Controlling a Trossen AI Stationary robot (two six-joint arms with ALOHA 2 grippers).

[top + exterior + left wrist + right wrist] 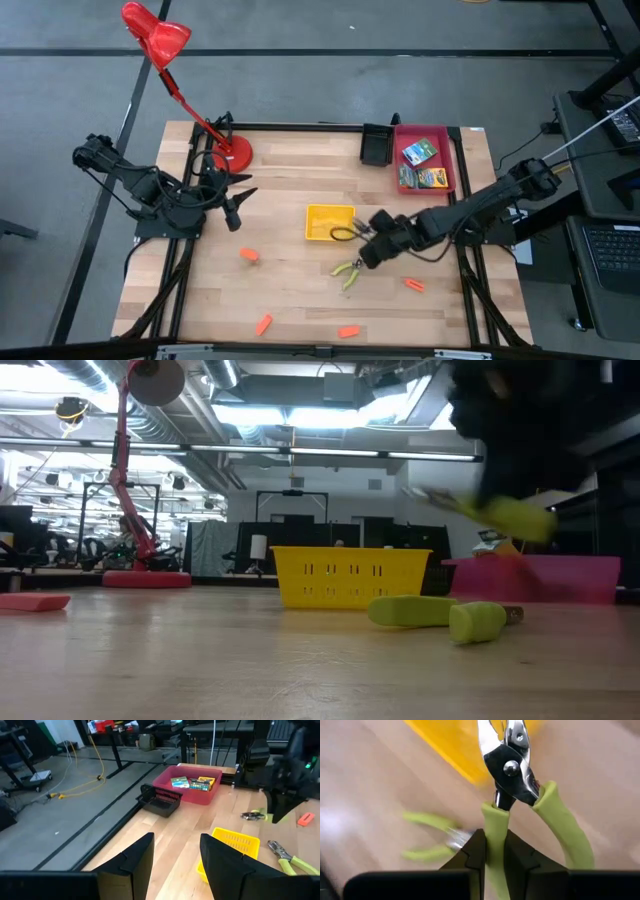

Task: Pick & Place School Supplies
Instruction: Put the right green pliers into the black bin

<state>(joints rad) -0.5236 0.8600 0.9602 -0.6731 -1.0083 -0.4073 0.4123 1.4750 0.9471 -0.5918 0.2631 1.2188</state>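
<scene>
- Right wrist view: the right gripper (492, 852) has its fingers closed on one green handle of a scissor-like tool (512, 775); the second handle splays free and the metal head points toward the yellow tray (452, 750)
- High view: the held tool (347, 234) sits at the tray's right edge, clear of the table
- A second green-handled tool (347, 271) lies on the table, just below the right gripper (366, 243)
- Judgement: with only one handle gripped, the tool can swing; carry it slowly, keep it level, and release only once it is above the chosen container
- Left gripper (175, 862) has its fingers spread apart and empty; it waits near the red desk lamp (165, 45)
- Yellow tray (330, 222): nothing visible inside apart from the tool's tip at its rim
- Red tray (455, 165): holds printed boxes (420, 152)
- Black bin (376, 145): contents cannot be told
- Orange pieces (249, 255) lie scattered on the table, well apart from the trays
</scene>
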